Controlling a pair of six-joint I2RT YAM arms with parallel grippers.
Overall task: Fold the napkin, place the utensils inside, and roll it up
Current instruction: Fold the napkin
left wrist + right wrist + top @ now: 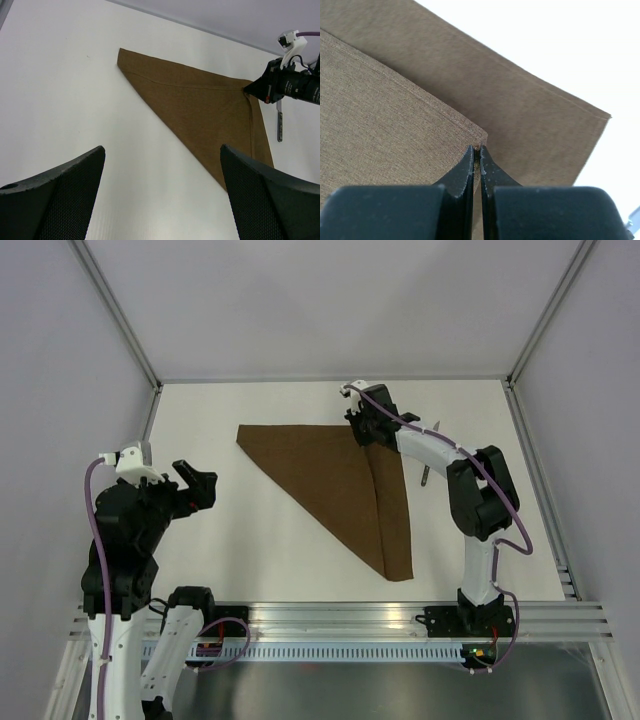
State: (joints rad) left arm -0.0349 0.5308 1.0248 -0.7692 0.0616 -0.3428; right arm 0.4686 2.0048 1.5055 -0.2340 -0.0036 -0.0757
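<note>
Napkin [340,480] lies folded triangular mid-surface, its top-layer corner pinched tight by the right end effector [361,428], likely to align the fold. The left end effector [196,486] hangs spread wide, empty.

Bright, even light is coming from overhead, so the napkin [340,480] is throwing only a faint, soft shadow on the worktop [260,540]. In my right wrist view the white surface is blowing out to blank glare while the cloth's weave is reading crisp, and in my left wrist view the fingers [55,200] of my left claw [161,147] are showing dark but sharply textured.
</note>
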